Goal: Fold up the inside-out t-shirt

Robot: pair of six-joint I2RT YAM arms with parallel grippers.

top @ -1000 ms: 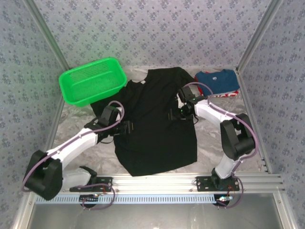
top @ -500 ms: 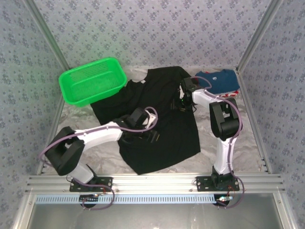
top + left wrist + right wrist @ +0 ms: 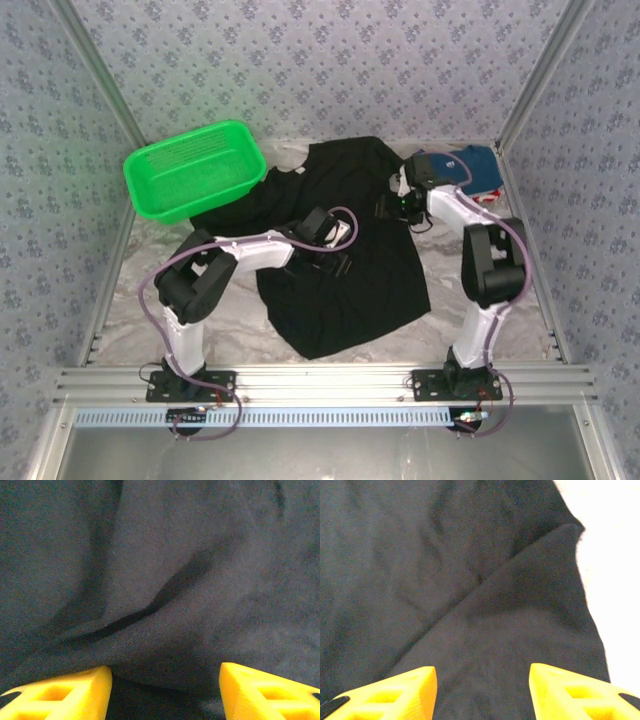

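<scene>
Wallpapered panels (image 3: pixel 320 60) in a small blue-grey flower print box in a crinkly silver-grey table top (image 3: pixel 140 285). The black short-sleeved fabric t-shirt (image 3: pixel 350 300) is spread out pretty much in the middle of it. It lies a bit slanted, hem toward the near edge and collar toward the far wall, with one sleeve poking out to the left.

The left gripper (image 3: pixel 340 265) is down on the body of the shirt, a little left of its middle. From its wrist camera the two yellow fingertips of that gripper (image 3: pixel 165 680) stand apart with nothing pinched between them. Black cloth lies under them, with a dark crease running diagonally across it.

The right gripper (image 3: pixel 390 207) is over the far right side of the shirt, up near the sleeve. Its wrist view shows the same gripper (image 3: pixel 482 680) with its jaws also spread and not holding anything. They sit above a folded-over flap of the fabric, with pale table showing past the shirt's edge on the right.

Further out, a bright green rectangular plastic basket (image 3: pixel 190 170) sits at the far left, close to that left sleeve. A folded blue shirt (image 3: pixel 482 165) is at the far right, partly hidden behind the right arm.
</scene>
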